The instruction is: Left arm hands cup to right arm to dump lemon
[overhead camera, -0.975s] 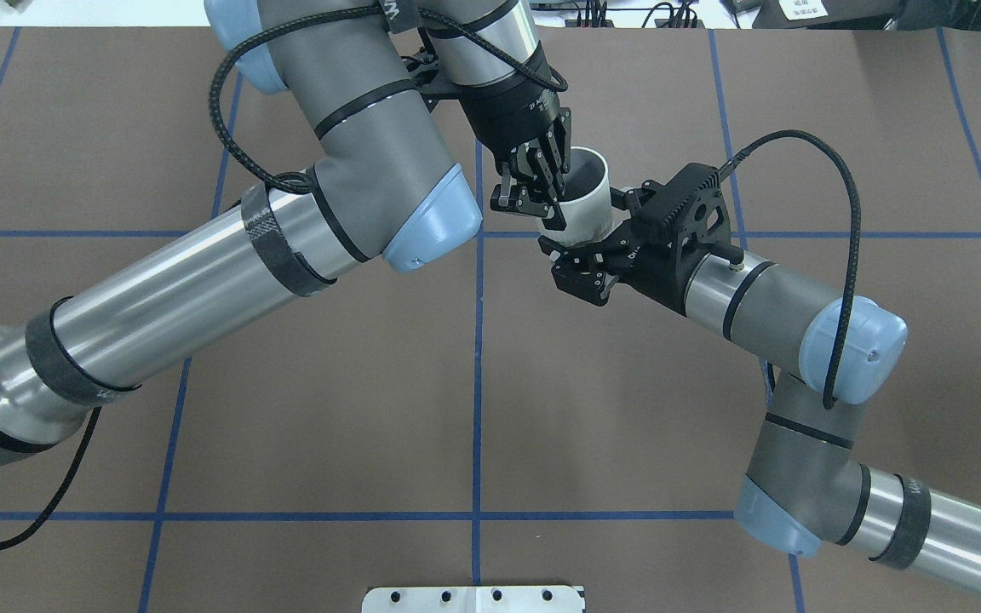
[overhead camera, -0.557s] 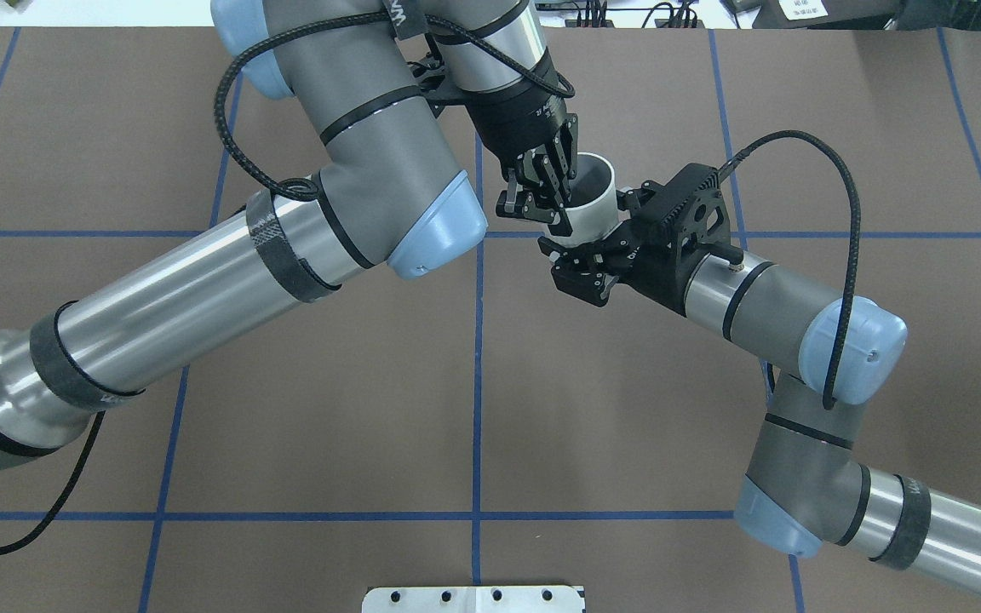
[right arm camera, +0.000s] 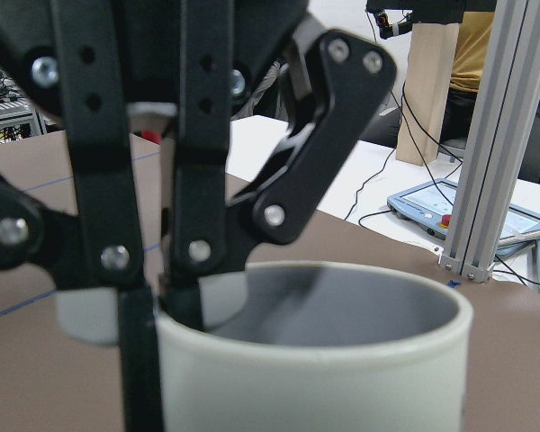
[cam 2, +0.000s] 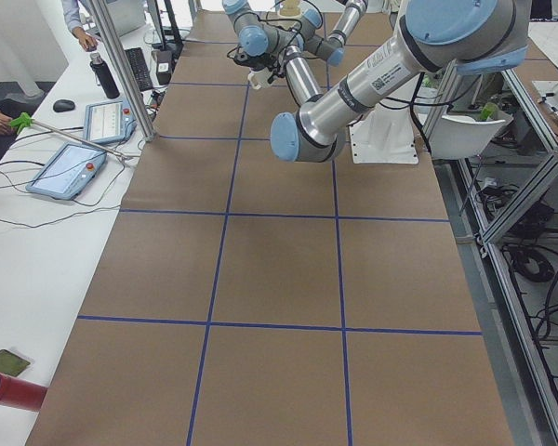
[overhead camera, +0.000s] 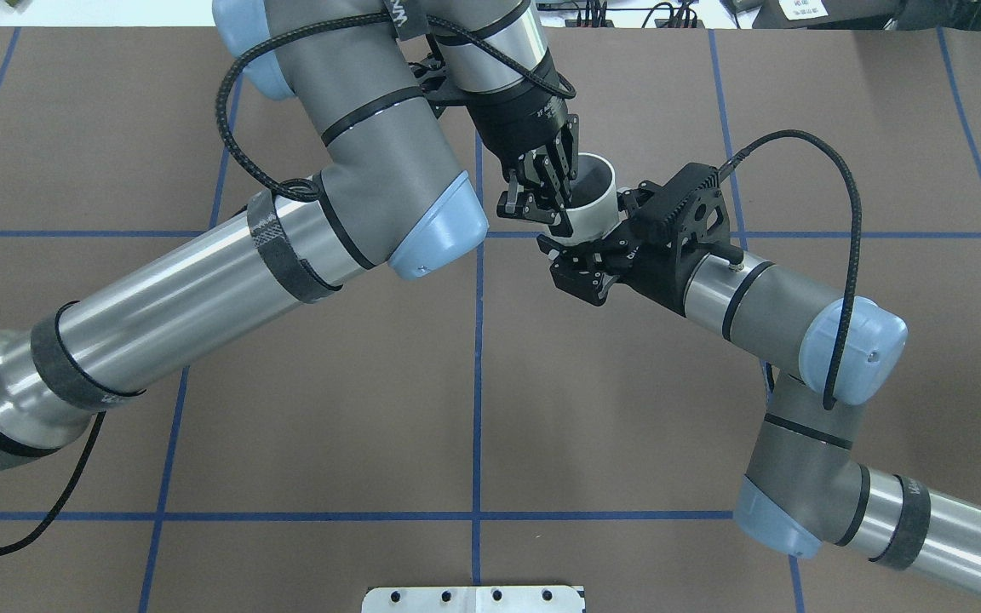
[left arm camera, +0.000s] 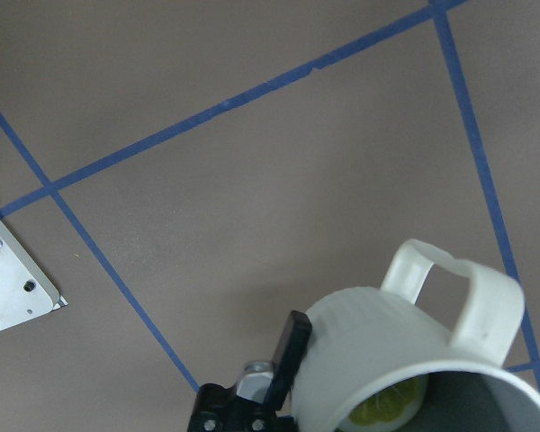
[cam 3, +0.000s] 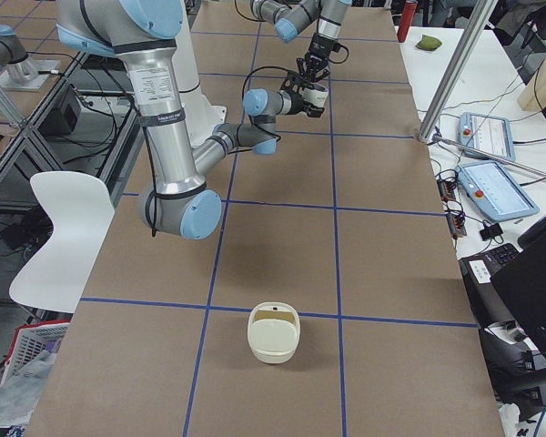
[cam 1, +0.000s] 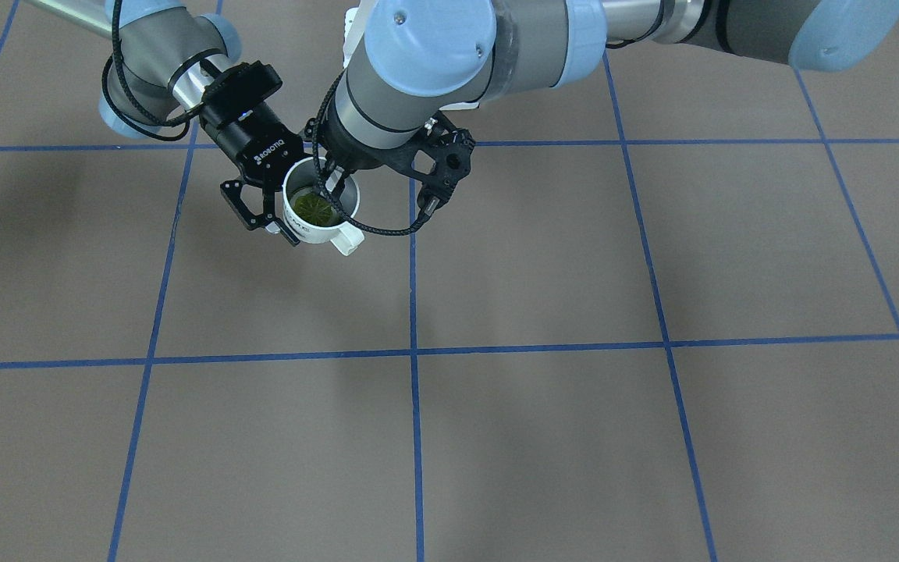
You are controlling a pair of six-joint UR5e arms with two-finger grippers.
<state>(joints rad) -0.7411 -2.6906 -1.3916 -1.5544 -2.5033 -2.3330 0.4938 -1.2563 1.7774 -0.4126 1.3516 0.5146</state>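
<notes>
The white cup (overhead camera: 590, 217) hangs upright above the table, handle (cam 1: 344, 243) pointing away from the robot. The yellow-green lemon (cam 1: 313, 207) slice lies in its bottom and also shows in the left wrist view (left arm camera: 387, 407). My left gripper (overhead camera: 555, 207) is shut on the cup's rim, one finger inside and one outside. My right gripper (overhead camera: 586, 243) is open, its fingers (overhead camera: 574, 274) standing either side of the cup's lower wall. The right wrist view shows the cup's wall (right arm camera: 315, 369) close up, with the left gripper's fingers (right arm camera: 198, 162) above it.
A cream container (cam 3: 274, 332) sits on the table near the end on my right. A metal plate (overhead camera: 473, 598) lies at the table's near edge. Blue tape lines grid the brown table (overhead camera: 329, 383). Operators' desks with tablets (cam 2: 70, 167) run along the far side.
My left arm has barely shifted the cup, which is still in between the right gripper's fingers. The right arm has barely moved.
</notes>
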